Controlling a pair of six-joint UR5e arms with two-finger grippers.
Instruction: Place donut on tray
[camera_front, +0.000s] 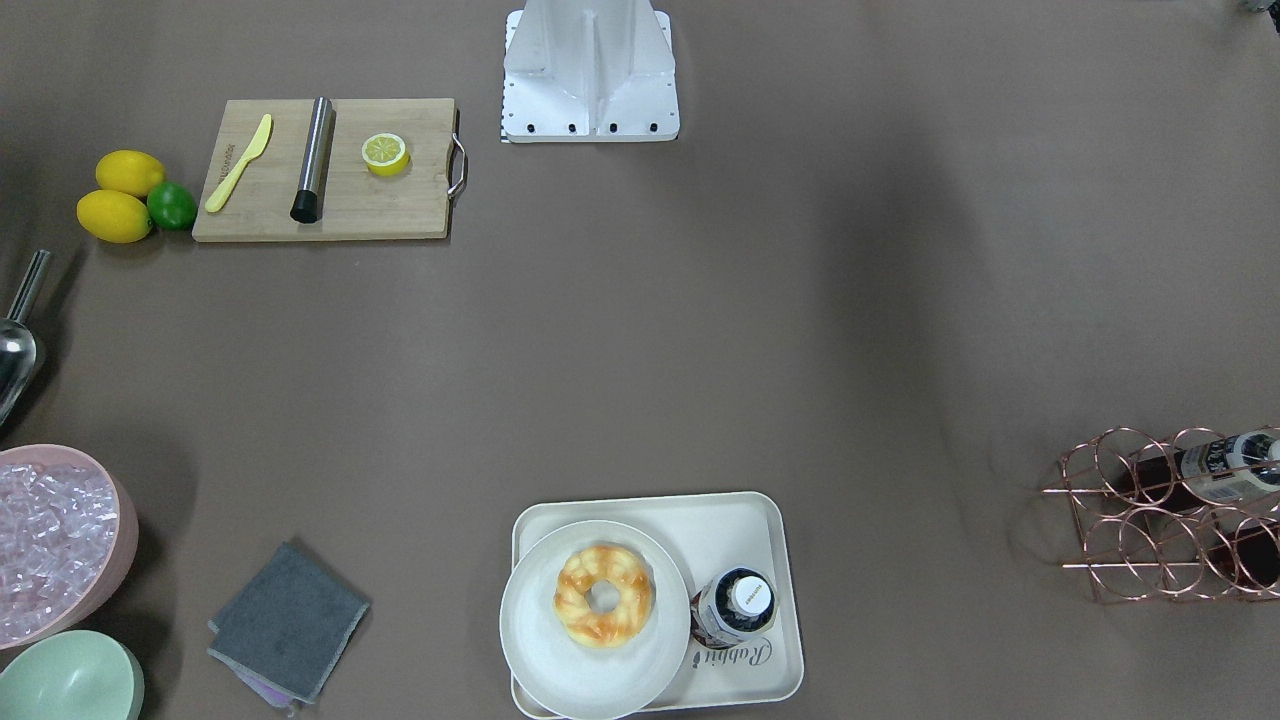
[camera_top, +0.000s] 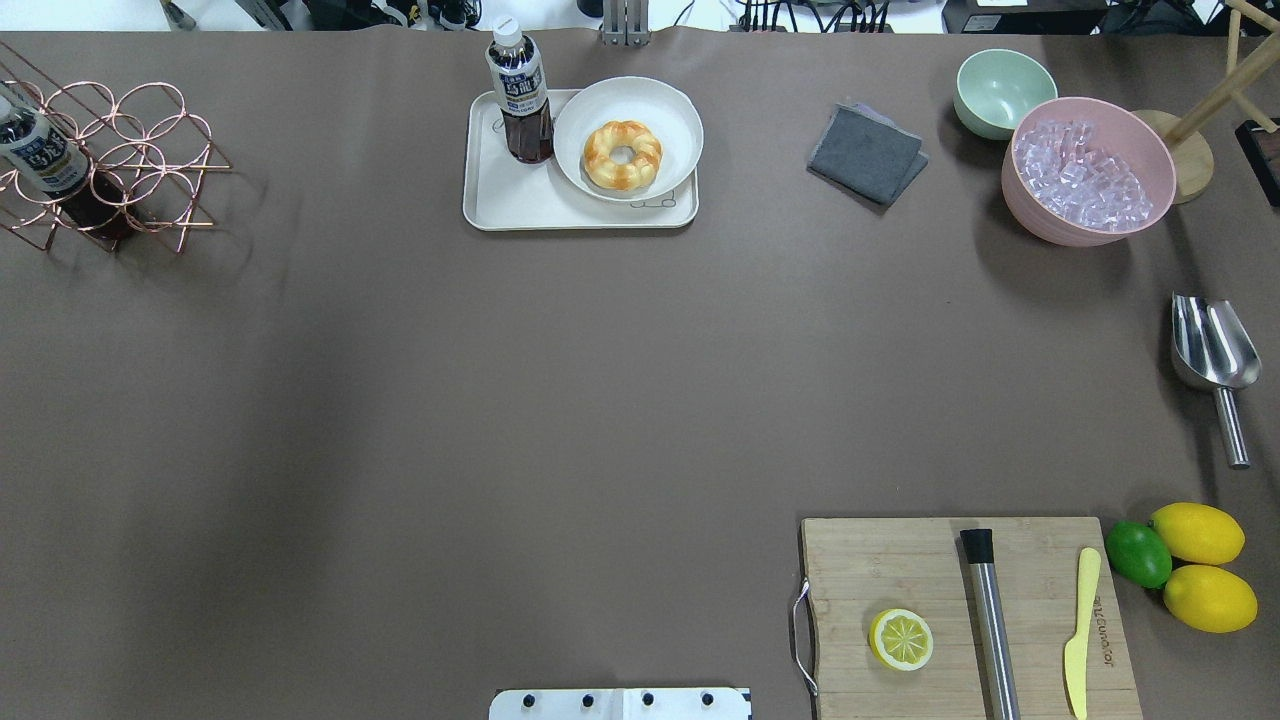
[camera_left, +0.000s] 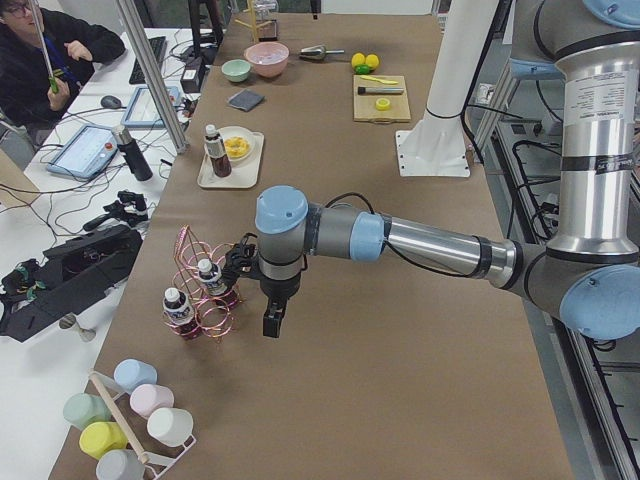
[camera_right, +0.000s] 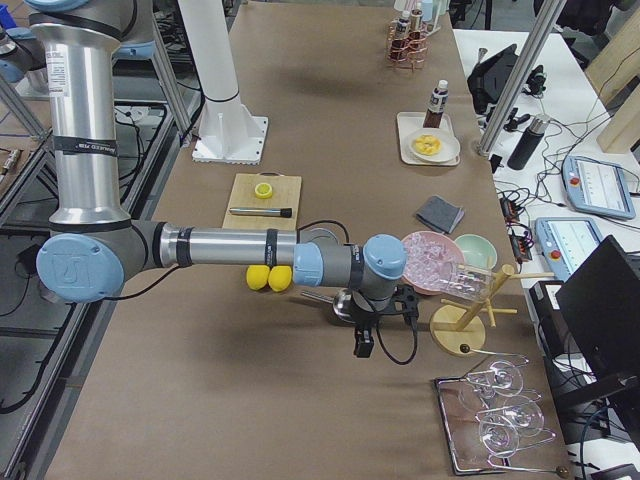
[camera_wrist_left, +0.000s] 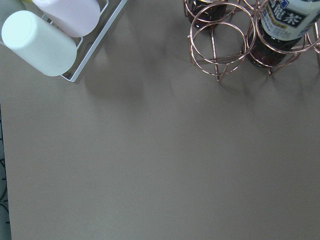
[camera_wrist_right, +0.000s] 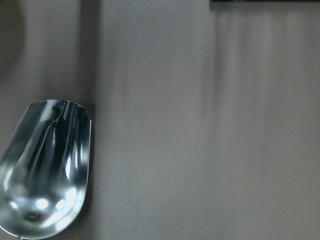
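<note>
The donut (camera_front: 603, 595), golden-yellow with orange-brown streaks, lies in a round off-white plate (camera_front: 560, 665) that rests on the cream tray (camera_front: 735, 520). It shows the same way in the overhead view: donut (camera_top: 622, 154), plate (camera_top: 665, 105), tray (camera_top: 520, 205). The left gripper (camera_left: 272, 325) shows only in the exterior left view, hanging over the table beside the copper wire rack, far from the tray. The right gripper (camera_right: 360, 348) shows only in the exterior right view, above the metal scoop. I cannot tell if either is open or shut.
A tea bottle (camera_top: 520, 95) stands on the tray beside the plate. A copper rack (camera_top: 100, 160) holds bottles. A grey cloth (camera_top: 866, 152), a green bowl (camera_top: 1003, 92), a pink ice bowl (camera_top: 1088, 180), a scoop (camera_top: 1212, 350), lemons and a lime (camera_top: 1185, 560) and a cutting board (camera_top: 960, 610) lie on the robot's right.
</note>
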